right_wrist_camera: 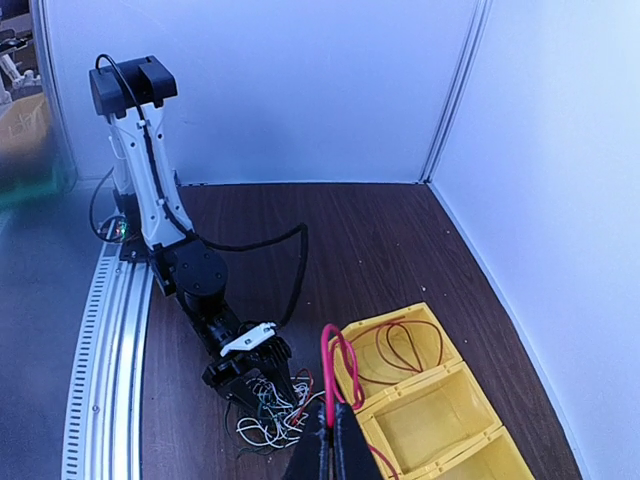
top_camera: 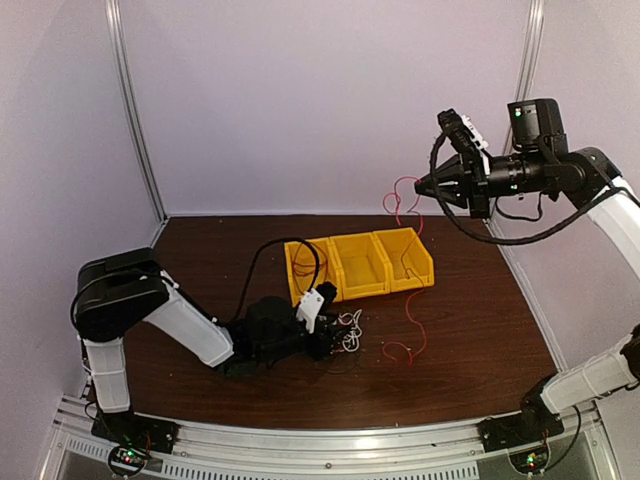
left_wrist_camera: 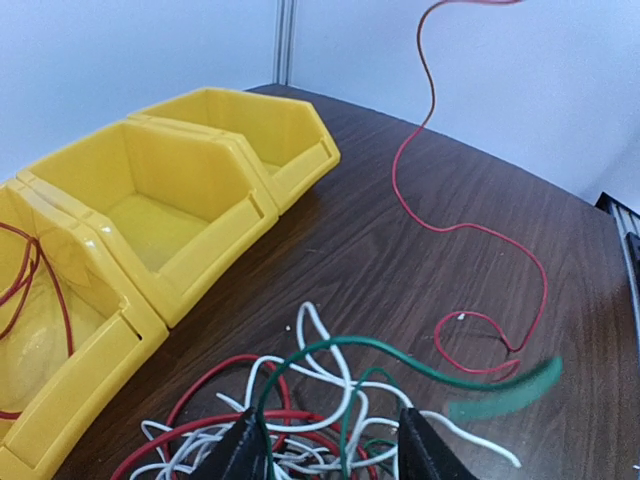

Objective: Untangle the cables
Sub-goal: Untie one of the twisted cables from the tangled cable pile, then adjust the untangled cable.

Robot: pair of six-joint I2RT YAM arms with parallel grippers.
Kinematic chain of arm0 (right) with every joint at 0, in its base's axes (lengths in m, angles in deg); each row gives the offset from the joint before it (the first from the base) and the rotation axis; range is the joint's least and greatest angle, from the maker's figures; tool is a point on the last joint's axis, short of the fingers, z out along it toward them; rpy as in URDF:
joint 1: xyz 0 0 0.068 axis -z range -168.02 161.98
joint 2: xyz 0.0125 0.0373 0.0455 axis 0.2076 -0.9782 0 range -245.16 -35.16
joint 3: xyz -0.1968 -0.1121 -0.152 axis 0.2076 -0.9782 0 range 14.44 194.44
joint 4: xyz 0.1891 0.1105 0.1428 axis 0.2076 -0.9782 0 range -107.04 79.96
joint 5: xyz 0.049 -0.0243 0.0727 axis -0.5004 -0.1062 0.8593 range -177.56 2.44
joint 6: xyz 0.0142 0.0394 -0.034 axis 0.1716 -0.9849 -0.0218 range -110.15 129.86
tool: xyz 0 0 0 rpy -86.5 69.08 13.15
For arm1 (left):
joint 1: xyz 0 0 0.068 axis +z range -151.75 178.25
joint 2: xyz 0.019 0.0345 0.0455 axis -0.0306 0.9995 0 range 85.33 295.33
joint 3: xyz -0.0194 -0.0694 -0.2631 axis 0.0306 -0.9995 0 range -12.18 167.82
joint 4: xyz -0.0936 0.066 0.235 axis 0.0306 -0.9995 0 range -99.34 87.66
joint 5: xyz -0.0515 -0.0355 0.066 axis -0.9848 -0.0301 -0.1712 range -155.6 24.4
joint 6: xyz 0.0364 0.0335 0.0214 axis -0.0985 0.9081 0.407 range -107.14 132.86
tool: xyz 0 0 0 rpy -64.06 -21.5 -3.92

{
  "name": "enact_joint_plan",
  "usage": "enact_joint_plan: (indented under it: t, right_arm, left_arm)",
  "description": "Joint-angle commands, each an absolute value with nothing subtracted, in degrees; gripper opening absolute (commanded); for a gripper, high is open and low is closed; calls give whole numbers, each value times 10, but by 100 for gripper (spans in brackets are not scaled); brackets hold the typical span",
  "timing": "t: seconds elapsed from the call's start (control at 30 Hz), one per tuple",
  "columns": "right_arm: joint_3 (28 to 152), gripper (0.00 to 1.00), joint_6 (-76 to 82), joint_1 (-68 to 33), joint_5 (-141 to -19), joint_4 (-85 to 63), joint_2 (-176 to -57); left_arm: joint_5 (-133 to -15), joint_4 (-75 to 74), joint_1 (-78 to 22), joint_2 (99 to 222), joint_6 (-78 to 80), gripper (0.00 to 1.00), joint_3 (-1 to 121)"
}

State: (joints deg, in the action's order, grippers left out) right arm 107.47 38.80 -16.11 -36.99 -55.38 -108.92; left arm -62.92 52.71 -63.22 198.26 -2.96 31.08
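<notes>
The main risk is the long red wire, pinched in the fully closed right gripper high above the table's far-right corner. It hangs down to the dark wood-grain table with slack curls at its lower end. If that end is caught in the clump, a further lift would probably drag the whole knot along or tighten it rather than free one strand. The left gripper sits low over the clump, jaws about half apart and straddling it, with no strand visibly pinched. Closing there could trap several wires at once. The green wire arcs up springily between the fingers and looks likely to flick out. The clump lies near the table's middle, just in front of the yellow bins. A snagged loop could also shove those light bins. The cables are thin, smooth and round, in red, white and green, and they hold loose curls. The bins are glossy hard plastic with sloped open fronts, and another red loop lies in the left-end one.
</notes>
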Motion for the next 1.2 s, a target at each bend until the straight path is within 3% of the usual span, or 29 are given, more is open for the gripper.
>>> enact_joint_plan:
  t: [0.0, 0.3, 0.67, 0.87, 1.17]
  right_arm:
    - [1047, 0, 392, -138, -373, -558, -1056]
    - [949, 0, 392, -130, -359, -542, -1024]
    - [924, 0, 377, -130, -329, -528, -1017]
    - [908, 0, 378, -130, -330, -525, -1013]
    - [897, 0, 378, -130, -323, -521, -1010]
  left_arm:
    - [-639, 530, -650, 1914, -21, 47, 303]
    - [-637, 479, -659, 1821, -35, 49, 355]
    - [-701, 526, -659, 1853, -98, 48, 451]
    - [-722, 466, -659, 1873, -128, 48, 520]
    - [-696, 399, -653, 1897, -146, 33, 579]
